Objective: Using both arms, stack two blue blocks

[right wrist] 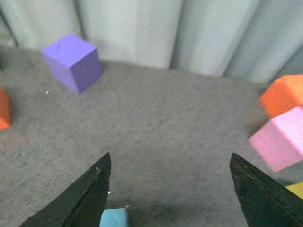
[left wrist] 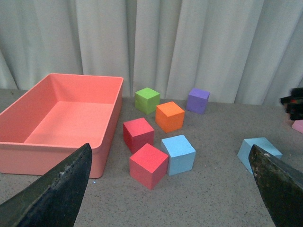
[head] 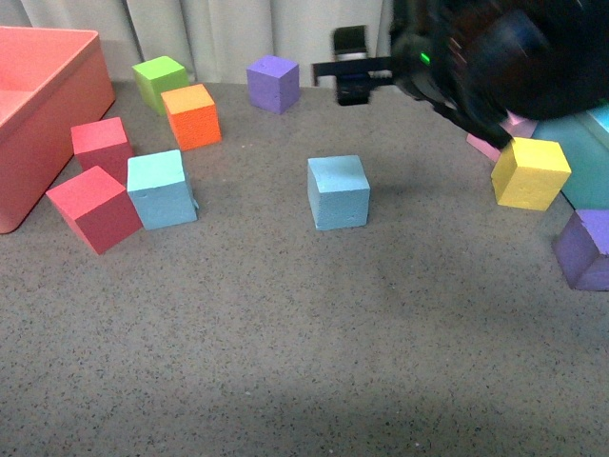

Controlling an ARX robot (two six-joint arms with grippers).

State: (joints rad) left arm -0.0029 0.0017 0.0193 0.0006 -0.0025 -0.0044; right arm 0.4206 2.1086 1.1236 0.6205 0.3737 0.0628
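Two light blue blocks sit on the grey table. One is at the left, touching a red cube. The other stands alone in the middle. My right arm hangs high at the back right, its gripper open and empty, above and behind the middle block. In the right wrist view the gripper is open, with only a top corner of that block showing beside one finger. My left gripper is open and empty, well short of both blue blocks.
A salmon bin stands at the far left. A second red, an orange, a green and a purple cube lie at the back left. A yellow cube, a purple cube and a turquoise bin are at the right.
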